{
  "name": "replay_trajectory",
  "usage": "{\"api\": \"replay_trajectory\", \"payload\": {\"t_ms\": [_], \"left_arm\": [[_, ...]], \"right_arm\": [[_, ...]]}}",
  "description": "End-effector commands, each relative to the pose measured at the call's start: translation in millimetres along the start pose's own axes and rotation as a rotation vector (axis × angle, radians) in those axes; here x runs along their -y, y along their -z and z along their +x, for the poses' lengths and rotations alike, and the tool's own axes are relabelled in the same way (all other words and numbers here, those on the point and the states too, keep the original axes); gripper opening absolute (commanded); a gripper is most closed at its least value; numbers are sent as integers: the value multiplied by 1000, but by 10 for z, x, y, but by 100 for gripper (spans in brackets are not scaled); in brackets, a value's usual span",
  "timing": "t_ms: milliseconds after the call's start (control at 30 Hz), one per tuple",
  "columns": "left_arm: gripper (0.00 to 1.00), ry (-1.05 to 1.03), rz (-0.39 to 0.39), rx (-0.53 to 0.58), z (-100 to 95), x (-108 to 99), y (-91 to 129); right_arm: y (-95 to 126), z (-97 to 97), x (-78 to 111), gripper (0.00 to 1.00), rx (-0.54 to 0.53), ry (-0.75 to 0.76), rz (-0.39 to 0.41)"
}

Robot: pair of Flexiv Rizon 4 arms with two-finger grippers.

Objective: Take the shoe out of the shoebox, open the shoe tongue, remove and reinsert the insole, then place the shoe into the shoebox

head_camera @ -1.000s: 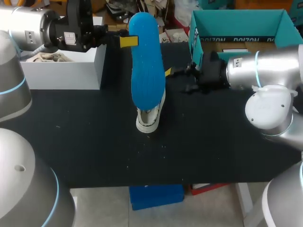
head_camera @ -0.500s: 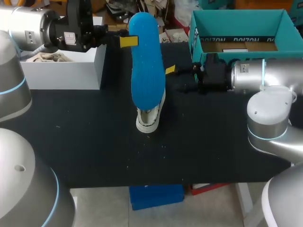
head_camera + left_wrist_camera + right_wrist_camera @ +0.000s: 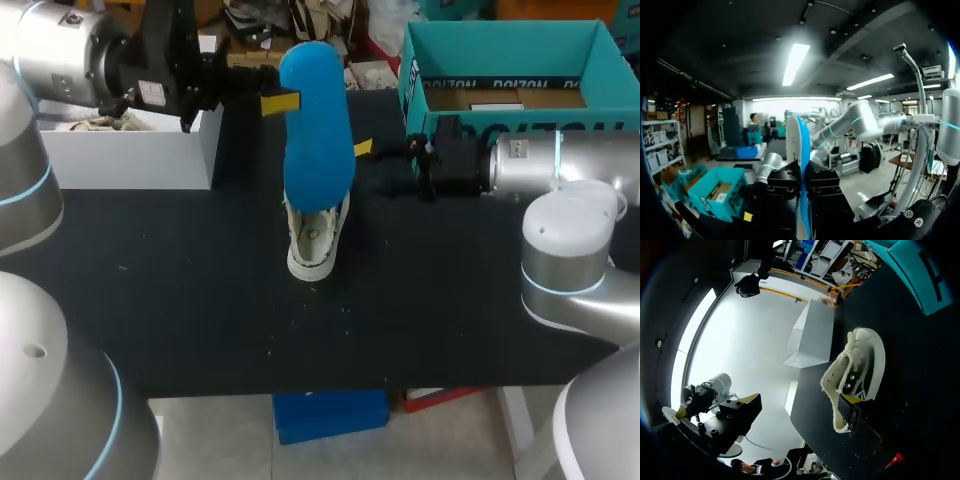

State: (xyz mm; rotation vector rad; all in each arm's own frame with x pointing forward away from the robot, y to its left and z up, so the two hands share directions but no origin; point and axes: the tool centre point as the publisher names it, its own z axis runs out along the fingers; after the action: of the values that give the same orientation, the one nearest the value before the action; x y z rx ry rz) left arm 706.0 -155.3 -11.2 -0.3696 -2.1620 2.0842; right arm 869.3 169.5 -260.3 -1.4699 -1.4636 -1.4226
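Shoe (image 3: 312,245): standing on the black table (image 3: 180,300), out of its box, heel toward the near edge, mouth up, ready to receive the insole.
Insole (image 3: 318,130): blue, held nearly upright over the shoe, lower end well above the mouth; judged to be partway through the remove-and-reinsert step, with no telling which half.
Right gripper (image 3: 363,149): close against the shoe's far side, probably there to steady it; impossible to tell whether clamped or merely beside.
Left gripper (image 3: 279,102): clamped on the insole's upper end from both faces, high enough to hang the length straight.
Teal box: behind the right arm, well apart from the shoe.
Shoebox (image 3: 413,85): white, open-topped, far left under the left arm, free for the shoe's return.
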Motion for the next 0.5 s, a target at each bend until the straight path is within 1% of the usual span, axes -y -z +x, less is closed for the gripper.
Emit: {"api": "replay_trajectory", "payload": {"t_ms": [33,100,167,200,233,500], "left_arm": [[0,-781,-174,59,294,-135,2],[0,-844,-208,31,395,-209,-20],[0,-850,-201,-6,509,-263,-46],[0,-822,-195,-15,549,-290,-59],[0,-765,-182,-28,564,-313,-61],[0,-765,-182,-28,564,-313,-61]], "right_arm": [[-10,-4,4,100,1,0,-2],[-10,-4,4,100,1,0,-2],[-10,-4,4,100,1,0,-2],[-10,-4,4,100,1,0,-2],[-10,-4,4,100,1,0,-2],[-10,-4,4,100,1,0,-2]]}}
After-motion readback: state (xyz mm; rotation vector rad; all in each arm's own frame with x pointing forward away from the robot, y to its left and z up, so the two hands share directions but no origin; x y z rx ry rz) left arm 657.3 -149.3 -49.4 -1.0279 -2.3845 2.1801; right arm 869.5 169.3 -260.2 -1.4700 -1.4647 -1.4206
